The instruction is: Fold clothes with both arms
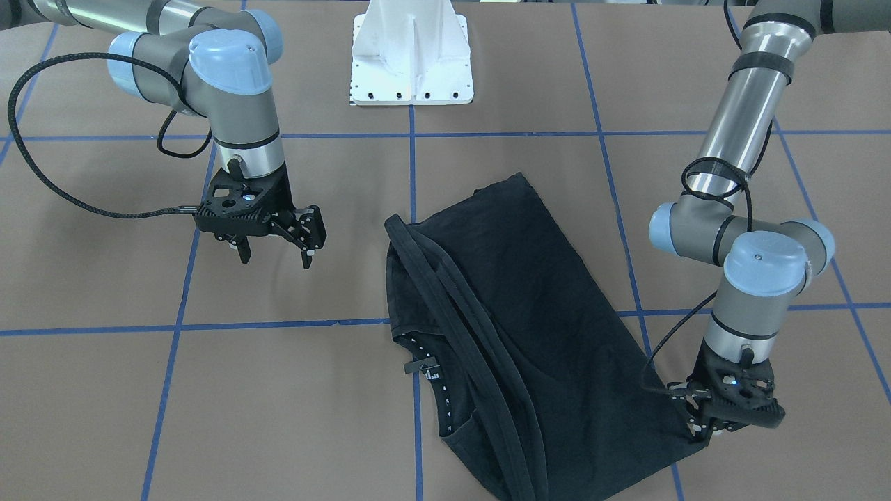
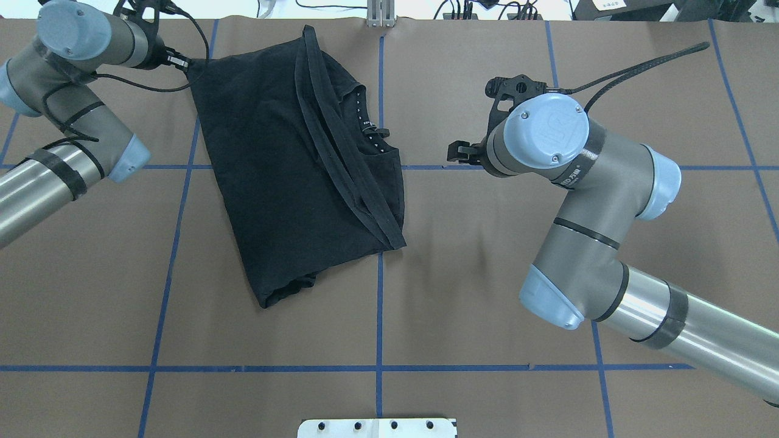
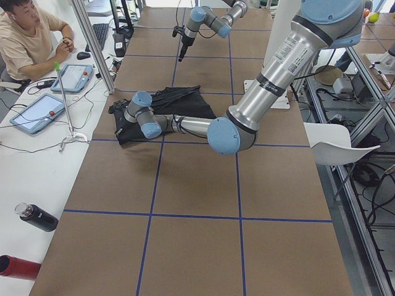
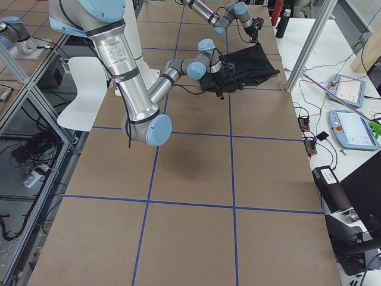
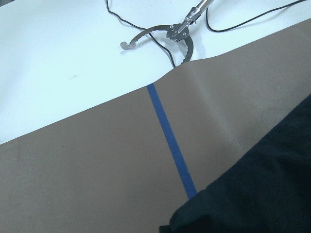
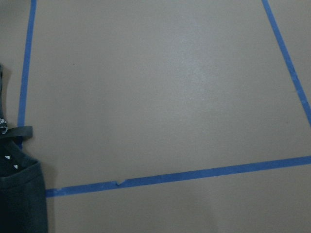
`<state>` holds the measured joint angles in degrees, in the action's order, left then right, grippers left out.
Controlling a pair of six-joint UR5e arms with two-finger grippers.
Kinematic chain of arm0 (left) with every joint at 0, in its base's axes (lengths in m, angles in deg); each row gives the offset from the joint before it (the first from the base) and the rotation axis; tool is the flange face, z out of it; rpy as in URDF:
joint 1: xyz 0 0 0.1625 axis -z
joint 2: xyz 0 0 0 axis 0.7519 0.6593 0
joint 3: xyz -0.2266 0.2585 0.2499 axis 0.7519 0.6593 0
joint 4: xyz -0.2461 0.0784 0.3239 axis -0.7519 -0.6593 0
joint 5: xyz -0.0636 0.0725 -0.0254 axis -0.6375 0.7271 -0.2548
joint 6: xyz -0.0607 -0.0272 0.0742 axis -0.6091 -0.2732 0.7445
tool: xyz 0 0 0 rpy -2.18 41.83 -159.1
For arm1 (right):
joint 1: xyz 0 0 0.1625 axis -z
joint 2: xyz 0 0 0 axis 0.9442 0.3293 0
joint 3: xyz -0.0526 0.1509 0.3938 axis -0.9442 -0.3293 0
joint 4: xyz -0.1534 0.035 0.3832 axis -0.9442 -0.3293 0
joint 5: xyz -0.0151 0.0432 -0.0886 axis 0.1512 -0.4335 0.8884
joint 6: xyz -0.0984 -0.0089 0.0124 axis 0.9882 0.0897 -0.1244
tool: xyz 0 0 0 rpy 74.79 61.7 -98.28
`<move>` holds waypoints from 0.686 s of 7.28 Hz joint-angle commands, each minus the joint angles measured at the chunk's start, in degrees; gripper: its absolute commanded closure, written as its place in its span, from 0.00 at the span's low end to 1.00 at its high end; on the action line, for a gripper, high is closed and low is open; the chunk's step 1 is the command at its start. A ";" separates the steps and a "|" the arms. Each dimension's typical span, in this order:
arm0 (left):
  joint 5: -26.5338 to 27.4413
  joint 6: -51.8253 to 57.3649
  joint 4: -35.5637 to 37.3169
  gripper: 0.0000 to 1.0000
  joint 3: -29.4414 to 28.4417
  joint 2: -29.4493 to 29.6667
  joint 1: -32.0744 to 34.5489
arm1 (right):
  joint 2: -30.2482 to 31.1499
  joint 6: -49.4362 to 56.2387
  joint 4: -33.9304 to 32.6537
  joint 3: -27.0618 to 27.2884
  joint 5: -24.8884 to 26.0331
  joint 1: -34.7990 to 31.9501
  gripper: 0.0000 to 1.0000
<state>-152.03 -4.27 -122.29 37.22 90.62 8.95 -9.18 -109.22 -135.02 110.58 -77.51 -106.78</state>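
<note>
A black T-shirt (image 1: 543, 313) (image 2: 286, 170) lies folded on the brown table, its collar with white marks (image 1: 431, 372) facing up. My left gripper (image 1: 699, 428) (image 2: 185, 61) is low at the shirt's corner by the table's far edge. It is shut on that corner, which is drawn to a point. In the left wrist view dark cloth (image 5: 262, 194) shows only at the lower right; the fingers are out of frame. My right gripper (image 1: 275, 254) hangs open above bare table, apart from the shirt, and is mostly hidden under its wrist (image 2: 535, 131) from overhead. The right wrist view shows the collar edge (image 6: 17, 194) at its left.
The white pedestal (image 1: 412, 62) stands at the robot's side of the table. Blue tape lines (image 2: 380, 304) grid the brown surface. A metal clamp (image 5: 165, 34) lies on the white bench past the far edge. A person (image 3: 28, 37) sits there with tablets (image 3: 37, 112) and bottles (image 3: 37, 217).
</note>
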 commanded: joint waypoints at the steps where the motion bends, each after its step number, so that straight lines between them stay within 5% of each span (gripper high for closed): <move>1: -4.93 0.75 -0.26 0.00 6.64 -4.80 1.44 | -8.23 -9.27 2.55 -8.53 0.94 2.15 0.00; 3: -4.94 0.14 -0.26 0.00 11.06 -7.80 1.44 | -13.02 -15.27 5.86 -16.64 7.33 5.93 0.02; 5: -4.94 -0.13 -0.35 0.00 11.51 -8.16 1.27 | -13.73 -18.55 7.48 -17.90 8.59 8.48 0.27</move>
<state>-156.93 -4.19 -122.60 48.25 82.85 10.34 -22.25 -125.72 -128.47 93.74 -69.86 -99.90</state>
